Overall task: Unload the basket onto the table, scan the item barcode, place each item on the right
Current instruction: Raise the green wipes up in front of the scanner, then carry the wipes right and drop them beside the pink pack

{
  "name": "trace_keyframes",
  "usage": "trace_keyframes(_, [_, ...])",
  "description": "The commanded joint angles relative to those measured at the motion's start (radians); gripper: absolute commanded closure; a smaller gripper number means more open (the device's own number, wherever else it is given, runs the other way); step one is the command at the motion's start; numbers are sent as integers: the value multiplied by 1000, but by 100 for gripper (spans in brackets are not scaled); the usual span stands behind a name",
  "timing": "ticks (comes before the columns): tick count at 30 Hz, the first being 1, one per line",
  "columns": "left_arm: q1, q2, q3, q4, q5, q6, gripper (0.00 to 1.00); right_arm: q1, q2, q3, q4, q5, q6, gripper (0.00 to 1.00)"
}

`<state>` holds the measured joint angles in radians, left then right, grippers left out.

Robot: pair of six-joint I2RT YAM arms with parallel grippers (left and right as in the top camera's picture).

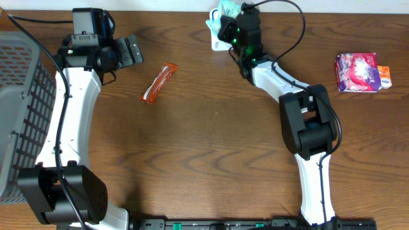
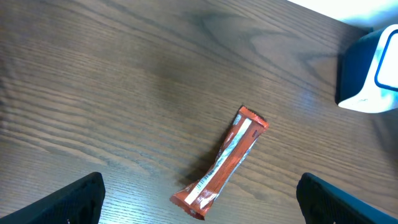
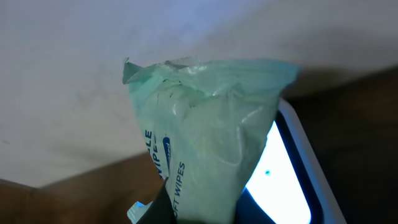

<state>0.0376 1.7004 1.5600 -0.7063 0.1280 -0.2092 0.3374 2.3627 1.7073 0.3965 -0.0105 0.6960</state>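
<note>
Pinching the wipes pack point(image 3: 208, 130) from below, the right tool point(image 3: 193, 214) holds it above the scanner point(image 3: 292, 180)

White links point(image 1: 69, 121), black joints point(image 1: 310, 124), cables point(image 1: 298, 25), left end effector point(image 1: 136, 50); green wrist lights point(image 1: 236, 41).

The right gripper point(image 3: 191, 215) is pinching the lower end of a pale green wipes pack point(image 3: 199, 130), which is held in the air over the scanner point(image 3: 275, 174) and overlapping its glowing face.
</note>
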Motion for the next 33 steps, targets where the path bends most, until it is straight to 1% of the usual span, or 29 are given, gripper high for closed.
trace_keyframes(1, [2,11,-2,0,-8,5,2,-62,-93,11,-10,19,5,99])
trace_keyframes(3, [2,11,-2,0,-8,5,2,-102,-136,11,-57,20,-5,99])
trace_keyframes(6, [2,11,-2,0,-8,5,2,-192,-213,11,-215,33,-91,99])
trace_keyframes(9, [2,11,-2,0,-8,5,3,-277,-263,11,-422,123,-138,99])
trace_keyframes(10, [2,11,-2,0,-8,5,2,-308,-272,11,-492,149,-150,99])
trace_keyframes(11, [2,11,-2,0,-8,5,2,-364,-275,11,-589,134,-218,99])
trace_keyframes(14, [2,11,-2,0,-9,5,2,-443,-266,11,-750,83,-377,99])
trace_keyframes(15, [2,11,-2,0,-8,5,2,-469,-260,11,-809,89,-415,99])
trace_keyframes(17, [2,11,-2,0,-8,5,2,-509,-247,11,-880,113,-440,99])
trace_keyframes(20, [2,11,-2,0,-8,5,2,-571,-225,11,-935,140,-439,99])
trace_keyframes(23, [2,11,-2,0,-8,5,2,-613,-213,11,-951,91,-439,99])
trace_keyframes(25, [2,11,-2,0,-8,5,2,-635,-204,11,-955,-12,-441,99])
trace_keyframes(27, [2,11,-2,0,-8,5,2,-644,-191,11,-951,-154,-481,99])
trace_keyframes(28, [2,11,-2,0,-8,5,2,-644,-188,11,-951,-188,-494,99])
trace_keyframes(30, [2,11,-2,0,-9,5,2,-637,-177,10,-958,-198,-497,99])
trace_keyframes(33, [2,11,-2,0,-8,5,2,-627,-156,5,-985,-185,-557,99])
